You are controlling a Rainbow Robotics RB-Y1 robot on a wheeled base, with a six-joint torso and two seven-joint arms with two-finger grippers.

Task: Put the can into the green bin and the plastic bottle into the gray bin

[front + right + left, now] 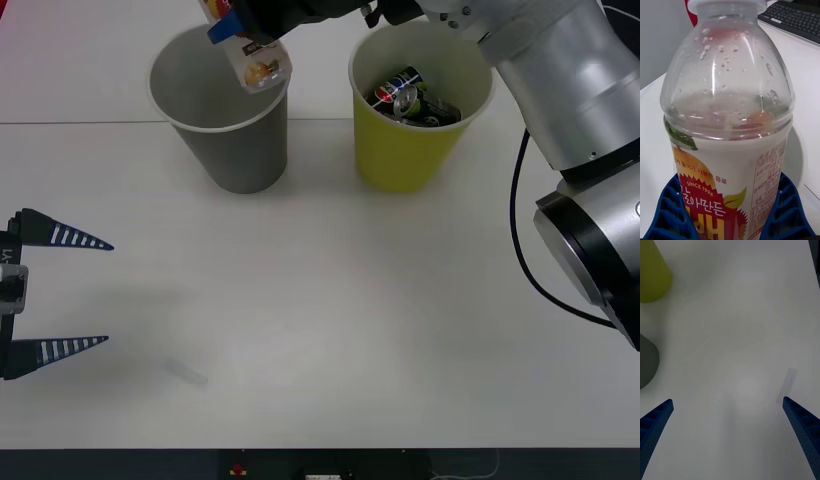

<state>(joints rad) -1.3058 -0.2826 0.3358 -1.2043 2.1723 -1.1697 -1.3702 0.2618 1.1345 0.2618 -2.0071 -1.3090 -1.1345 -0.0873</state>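
The right gripper [728,221] clamps the plastic bottle [256,62] by its labelled body, over the gray bin [222,110]. It looks light, smooth and squeezable. The left gripper [75,292] waits open above the surface [330,310].

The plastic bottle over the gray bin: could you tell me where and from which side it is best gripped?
Best gripped on the labelled body, across its width, as the right gripper holds it now. The plastic bottle has straight sides there, while the clear shoulder above tapers. Come from the side, fingers flanking the label. The left gripper waits open over the table.
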